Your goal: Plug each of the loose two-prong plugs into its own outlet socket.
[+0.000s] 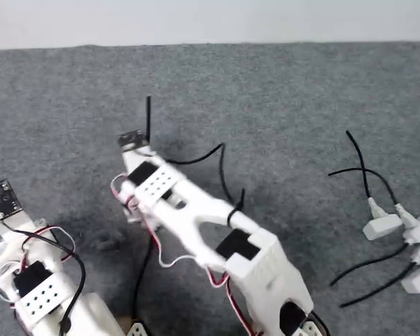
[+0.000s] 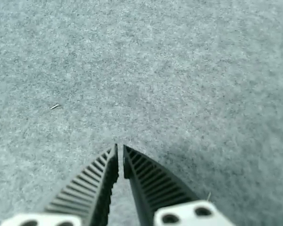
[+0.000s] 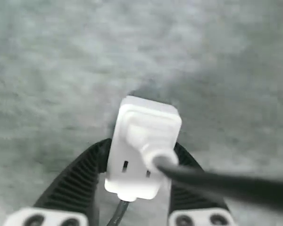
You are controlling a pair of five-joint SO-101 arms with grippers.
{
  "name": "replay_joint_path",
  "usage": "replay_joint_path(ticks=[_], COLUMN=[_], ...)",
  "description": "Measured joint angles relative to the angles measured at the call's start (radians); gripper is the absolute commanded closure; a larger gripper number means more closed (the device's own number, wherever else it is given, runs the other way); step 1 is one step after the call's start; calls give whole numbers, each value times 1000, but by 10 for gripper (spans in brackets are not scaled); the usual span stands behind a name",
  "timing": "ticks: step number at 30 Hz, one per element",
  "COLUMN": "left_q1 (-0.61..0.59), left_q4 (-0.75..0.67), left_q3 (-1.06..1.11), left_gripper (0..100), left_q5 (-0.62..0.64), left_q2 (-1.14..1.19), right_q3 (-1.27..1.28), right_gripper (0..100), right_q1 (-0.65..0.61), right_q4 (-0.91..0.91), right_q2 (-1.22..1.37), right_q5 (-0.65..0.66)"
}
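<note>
My right claw [image 3: 140, 146] clamped a boxy white socket block [image 3: 127, 176], a black-corded plug [image 3: 148, 127] seated in it. On my left claw [image 2: 120, 148] the ribbed fingers [image 2: 94, 183] lay together above fuzzy carpet [image 2: 179, 70]. The high view showed more plugs [image 1: 381, 225], far from that block.

On my feed the table [image 1: 301, 91] is covered in grey, felt-like carpet. At its right edge a bunch of white plugs [image 1: 381, 226] lie huddled together, with thin black cords [image 1: 365, 170] trailing across the carpet. A tiny pale sliver [image 2: 54, 106] lies on its own.
</note>
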Motion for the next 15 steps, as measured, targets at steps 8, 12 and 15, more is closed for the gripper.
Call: replay_joint_path(ticks=[8, 12, 15], left_q1=[43, 61, 61], left_q4=[0, 0, 0], left_q3=[0, 0, 0], left_gripper=[987, 987, 987], left_q5=[-3, -3, -3], left_q2=[0, 0, 0], right_q3=[0, 0, 0], right_gripper=[991, 991, 991], right_q1=[279, 503, 718], right_q4=[275, 376, 422], right_q2=[-261, -385, -433], right_q5=[218, 338, 410])
